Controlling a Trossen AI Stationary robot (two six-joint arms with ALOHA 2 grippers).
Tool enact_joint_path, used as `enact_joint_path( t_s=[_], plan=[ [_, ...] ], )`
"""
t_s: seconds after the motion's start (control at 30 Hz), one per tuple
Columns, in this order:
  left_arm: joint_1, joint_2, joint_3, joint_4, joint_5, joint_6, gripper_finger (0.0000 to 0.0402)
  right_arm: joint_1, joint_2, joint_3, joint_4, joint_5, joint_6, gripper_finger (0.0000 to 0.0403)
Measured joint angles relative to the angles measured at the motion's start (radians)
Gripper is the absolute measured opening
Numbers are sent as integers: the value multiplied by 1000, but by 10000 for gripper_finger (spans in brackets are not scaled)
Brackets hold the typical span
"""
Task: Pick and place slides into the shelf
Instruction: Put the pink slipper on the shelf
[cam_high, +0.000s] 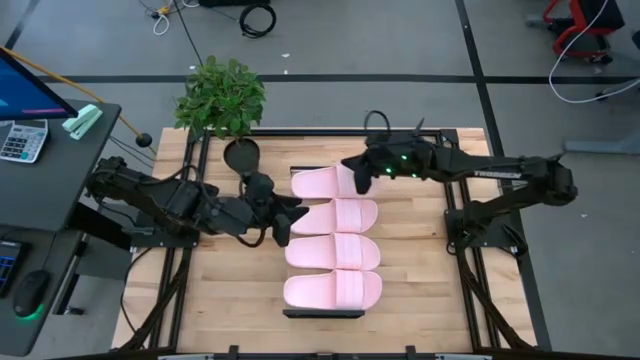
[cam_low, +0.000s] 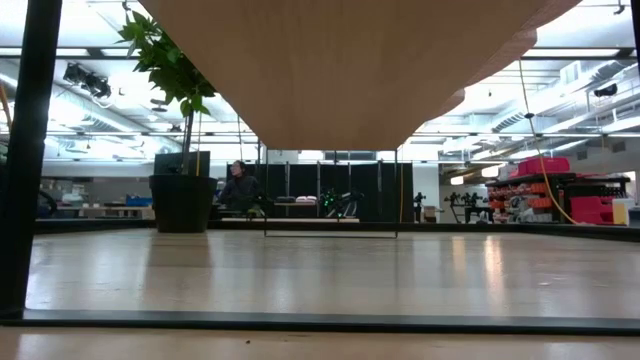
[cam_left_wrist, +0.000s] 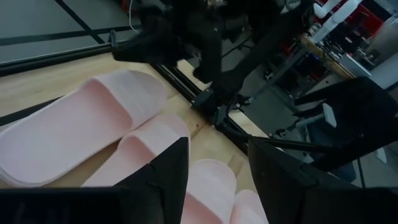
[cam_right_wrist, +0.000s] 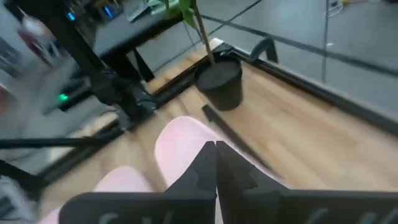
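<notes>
Slides (cam_high: 333, 236) flush along shelf (cam_high: 322, 314) edge

OBSTACLES: four slides (cam_high: 333, 236) lay in a touching row down the shelf (cam_high: 324, 313); potted plant (cam_high: 222, 98) stood at the far left corner | FREE ROOM: bare tabletop (cam_high: 415, 280) lay either side of the row.
</notes>
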Motion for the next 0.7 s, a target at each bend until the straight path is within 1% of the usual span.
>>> enact_joint_path(
  t_s=[0.07,0.17,0.27,0.4,0.7],
  plan=[
    [0,0,0,0,0,0,172,0,54,94,-109,23,-59,2],
    [0,0,0,0,0,3,173,0,139,220,-278,28,-129,2],
    [0,0,0,-2,0,11,172,6,198,303,-395,33,-156,1],
    [0,0,0,-3,0,15,172,9,242,331,-457,51,-158,0],
    [0,0,0,-3,0,36,168,9,259,333,-510,58,-127,0]
  ],
)
